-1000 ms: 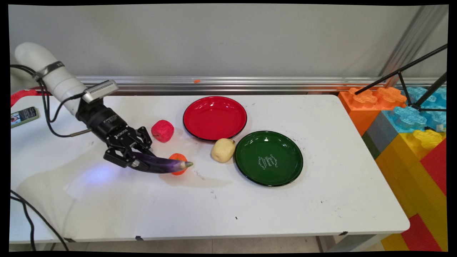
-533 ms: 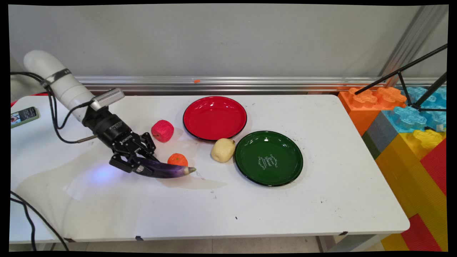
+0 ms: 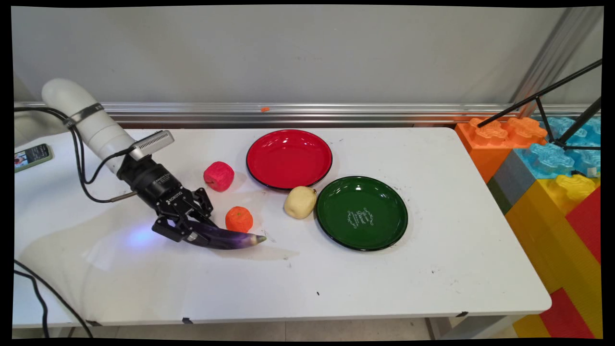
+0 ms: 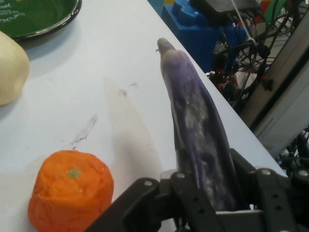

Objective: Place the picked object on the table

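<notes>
Claw (image 3: 185,230) clamped on aubergine (image 3: 226,239) at thick end, held just above worktop (image 3: 336,278); long axis points away from claw twd green plate (image 3: 361,212); orange (image 3: 239,218) just beside

In the hand view the bottom edge cuts off the end effector (image 4: 212,205), and its linkage hides the butt of the eggplant (image 4: 195,121). The orange (image 4: 71,195) runs off the bottom edge, the pale fruit (image 4: 10,65) off the left, and only an arc of the green plate (image 4: 43,21) shows at the top. In the main view the script on the green plate (image 3: 361,212) is too small to read, and the phone (image 3: 31,155) is cut by the left margin.
</notes>
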